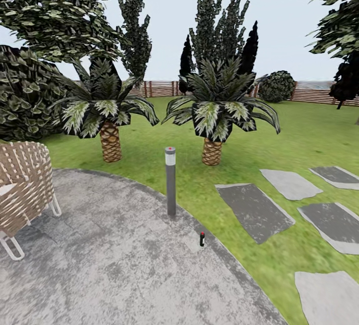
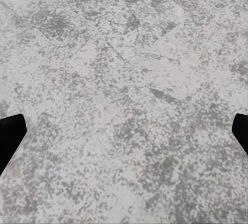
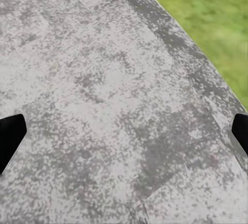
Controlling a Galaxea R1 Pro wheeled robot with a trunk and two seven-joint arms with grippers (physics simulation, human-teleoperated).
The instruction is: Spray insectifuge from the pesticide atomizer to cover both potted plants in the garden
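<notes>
A woven chair (image 1: 22, 192) sits at the left of the grey patio (image 1: 109, 265), and a grey bollard lamp (image 1: 170, 181) stands at the patio's rim. Just right of it the pesticide atomizer (image 1: 202, 239) stands upright near the lawn (image 1: 299, 135) edge, with stepping stones (image 1: 255, 211) beyond. The left gripper (image 2: 124, 136) and right gripper (image 3: 124, 136) hang over the paving, fingers spread wide and holding nothing.

In the left wrist view the left gripper (image 2: 124, 136) points down at the paving (image 2: 124, 53), its two dark fingertips (image 2: 10, 133) spread wide apart. The right gripper (image 3: 124, 136) hangs the same way, fingertips (image 3: 10, 133) equally far apart, nothing between them.
</notes>
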